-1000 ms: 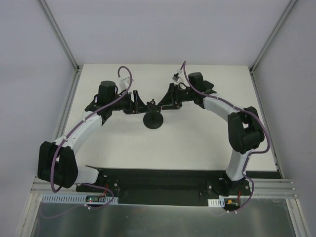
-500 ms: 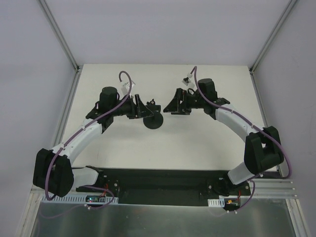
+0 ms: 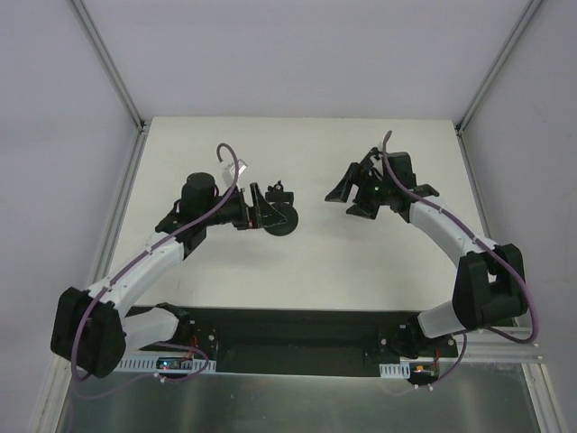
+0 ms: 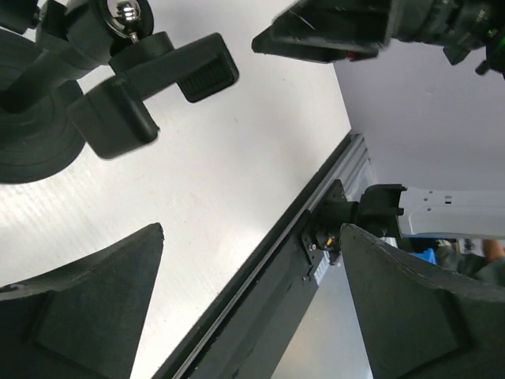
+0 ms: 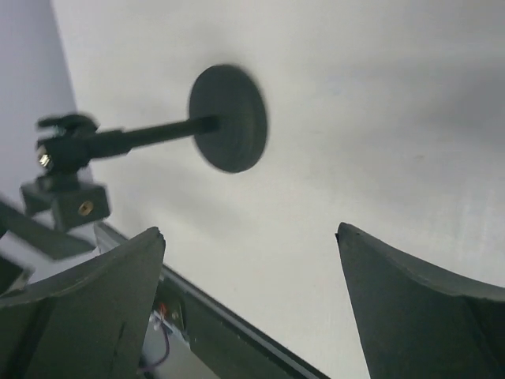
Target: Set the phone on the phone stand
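Phone stand (image 3: pixel 281 220) just beside left jaws; right jaws well apart.

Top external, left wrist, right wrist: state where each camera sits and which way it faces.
Top external: fixed above and behind the bases, looking down on the table; the left arm and right arm show whole.
Left wrist: on the left arm, looking past the open left gripper at the phone stand clamp head.
Right wrist: on the right arm, looking past the open right gripper at the stand's disc base and stem.
Shared: all three views show the phone stand.
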{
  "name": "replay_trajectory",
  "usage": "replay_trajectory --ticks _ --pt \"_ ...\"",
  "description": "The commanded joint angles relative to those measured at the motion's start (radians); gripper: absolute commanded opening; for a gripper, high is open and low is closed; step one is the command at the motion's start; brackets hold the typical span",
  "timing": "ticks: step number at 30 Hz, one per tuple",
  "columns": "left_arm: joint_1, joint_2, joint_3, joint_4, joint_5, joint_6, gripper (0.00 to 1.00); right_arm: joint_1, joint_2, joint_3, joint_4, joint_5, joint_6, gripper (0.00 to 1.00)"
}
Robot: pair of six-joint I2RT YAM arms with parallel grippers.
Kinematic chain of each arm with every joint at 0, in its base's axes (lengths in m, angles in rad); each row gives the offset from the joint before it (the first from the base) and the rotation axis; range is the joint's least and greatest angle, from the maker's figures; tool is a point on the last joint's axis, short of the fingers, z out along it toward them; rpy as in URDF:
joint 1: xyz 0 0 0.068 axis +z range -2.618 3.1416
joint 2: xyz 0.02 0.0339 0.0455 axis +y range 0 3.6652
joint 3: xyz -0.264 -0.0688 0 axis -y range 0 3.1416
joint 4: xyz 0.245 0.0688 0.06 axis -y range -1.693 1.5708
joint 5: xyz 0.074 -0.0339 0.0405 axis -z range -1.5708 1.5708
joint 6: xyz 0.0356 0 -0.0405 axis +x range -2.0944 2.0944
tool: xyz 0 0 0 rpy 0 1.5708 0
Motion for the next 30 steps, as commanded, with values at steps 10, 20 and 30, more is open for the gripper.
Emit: replay_trajectory --ticks 10,20,30 --pt "0.12 0.069 0.303 -0.229 0.038 0.169 0.73 -0.146 0.311 0.495 -0.492 0.361 -0.093 0.95" --pt "0.029 0.092 0.244 -0.148 -0.069 0.119 0.73 -0.196 0.729 1.016 -0.734 0.413 -0.274 0.96" --pt "0.017 0.016 0.152 -0.076 -0.083 0.053 0.75 -0.202 0.868 1.143 -0.744 0.438 -0.38 0.97"
